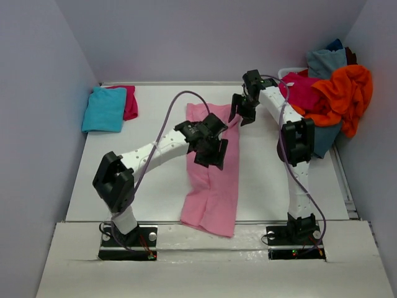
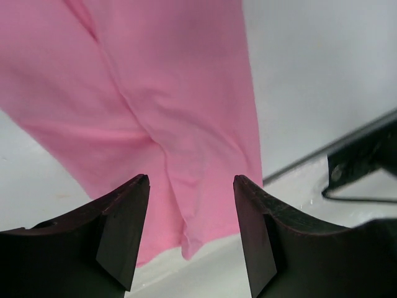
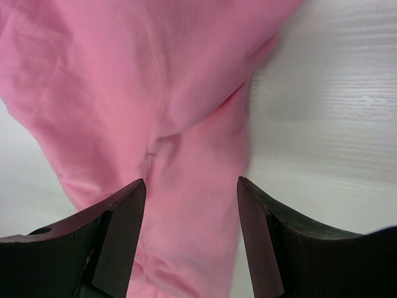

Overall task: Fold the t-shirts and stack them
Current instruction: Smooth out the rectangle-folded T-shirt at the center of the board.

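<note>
The light pink t-shirt (image 1: 214,198) lies as a long narrow strip down the middle of the table, its near end hanging over the front edge. My left gripper (image 1: 211,156) hovers over the strip's middle, open. In the left wrist view (image 2: 191,180) pink cloth (image 2: 173,93) runs below the spread fingers, untouched. My right gripper (image 1: 239,115) is at the strip's far right corner, open as well. The right wrist view (image 3: 191,183) shows the cloth (image 3: 142,74) below and between the fingers, apart from them. A folded turquoise shirt (image 1: 104,109) rests on a magenta one (image 1: 131,102) at the far left.
A heap of unfolded shirts sits at the far right: orange (image 1: 345,93), magenta (image 1: 301,90) and grey-blue (image 1: 325,62). The white table (image 1: 124,180) ends at a metal front rail (image 2: 347,139). Grey walls stand on the left, back and right.
</note>
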You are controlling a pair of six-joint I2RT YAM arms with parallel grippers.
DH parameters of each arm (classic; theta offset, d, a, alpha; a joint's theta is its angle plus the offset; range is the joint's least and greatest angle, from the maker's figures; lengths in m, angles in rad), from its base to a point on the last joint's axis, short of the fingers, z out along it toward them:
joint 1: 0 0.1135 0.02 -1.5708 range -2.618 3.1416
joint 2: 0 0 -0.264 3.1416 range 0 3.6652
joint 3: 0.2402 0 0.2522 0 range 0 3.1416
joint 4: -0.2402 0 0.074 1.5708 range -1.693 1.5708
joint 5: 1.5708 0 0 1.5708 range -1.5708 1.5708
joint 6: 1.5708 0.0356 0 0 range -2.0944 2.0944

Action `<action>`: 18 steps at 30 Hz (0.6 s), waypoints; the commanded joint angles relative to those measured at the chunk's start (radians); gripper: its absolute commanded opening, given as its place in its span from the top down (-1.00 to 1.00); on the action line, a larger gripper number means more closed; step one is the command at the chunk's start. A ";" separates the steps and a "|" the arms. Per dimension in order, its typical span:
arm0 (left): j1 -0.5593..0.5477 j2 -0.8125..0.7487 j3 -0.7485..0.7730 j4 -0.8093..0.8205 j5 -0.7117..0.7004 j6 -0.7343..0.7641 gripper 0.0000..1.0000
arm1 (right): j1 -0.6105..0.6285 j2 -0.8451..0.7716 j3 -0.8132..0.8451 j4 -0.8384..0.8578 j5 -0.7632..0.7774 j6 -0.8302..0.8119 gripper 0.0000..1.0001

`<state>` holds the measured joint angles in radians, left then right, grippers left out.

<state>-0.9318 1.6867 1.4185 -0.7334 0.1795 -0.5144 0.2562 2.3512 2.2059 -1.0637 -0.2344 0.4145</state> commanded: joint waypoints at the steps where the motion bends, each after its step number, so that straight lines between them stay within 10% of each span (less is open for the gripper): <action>1: 0.154 0.079 0.104 -0.027 -0.103 0.013 -0.36 | 0.026 -0.102 -0.035 -0.001 -0.025 -0.003 -0.33; 18: 0.386 0.401 0.381 0.052 -0.025 0.093 -0.34 | 0.133 -0.282 -0.317 0.044 -0.092 0.023 -0.32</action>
<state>-0.5587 2.0670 1.7496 -0.6956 0.1215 -0.4446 0.3473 2.1338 1.9430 -1.0580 -0.2905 0.4263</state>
